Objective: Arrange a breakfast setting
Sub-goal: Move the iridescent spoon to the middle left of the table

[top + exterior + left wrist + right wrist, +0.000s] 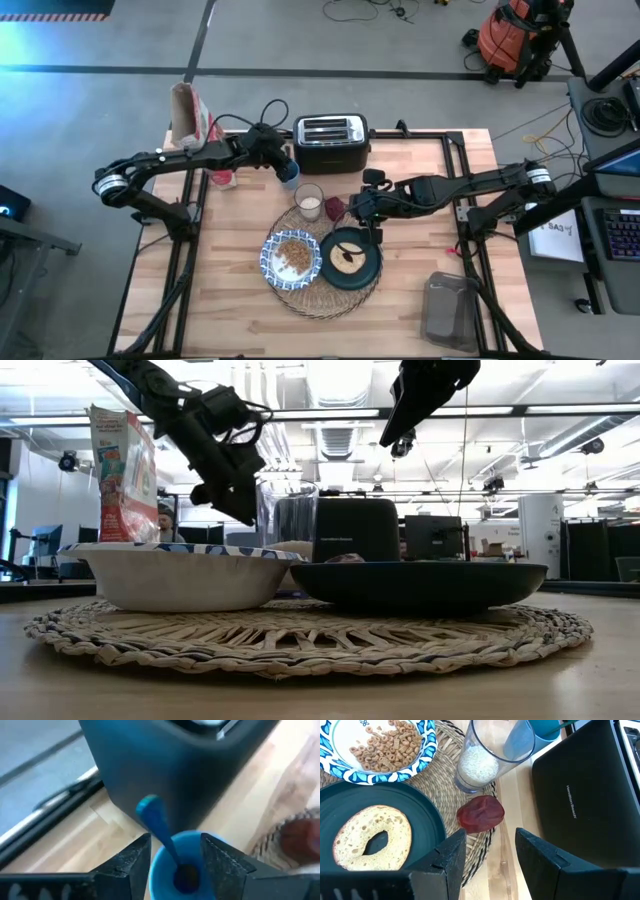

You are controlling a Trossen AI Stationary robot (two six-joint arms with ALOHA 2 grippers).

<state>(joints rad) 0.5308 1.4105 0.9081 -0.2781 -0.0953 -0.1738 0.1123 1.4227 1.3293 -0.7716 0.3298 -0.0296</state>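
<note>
High view: a round woven straw placemat (322, 262) lies near the middle of the pale wood-plank table (230, 300). On it sit a blue-and-white patterned bowl (291, 257) of ring cereal at left and a smooth dark teal plate (349, 258) at right, touching rim to rim; the plate carries a bagel half (372, 838). At the mat's far edge stands a clear glass (309, 201) part-filled with white, and just right of it lies a wrinkled dark-red item (334, 208). Behind them is the boxy black-and-silver toaster (331, 141).

The left gripper (175, 857) is at a small blue cup (290, 175) just left of the toaster; its jaws stand apart on either side of the cup's rim, and I cannot tell whether they touch it. A blue spoon (159, 827) leans in the cup. The right gripper (490, 851) hovers open and empty above the mat's right far edge, near the dark-red item.
</note>
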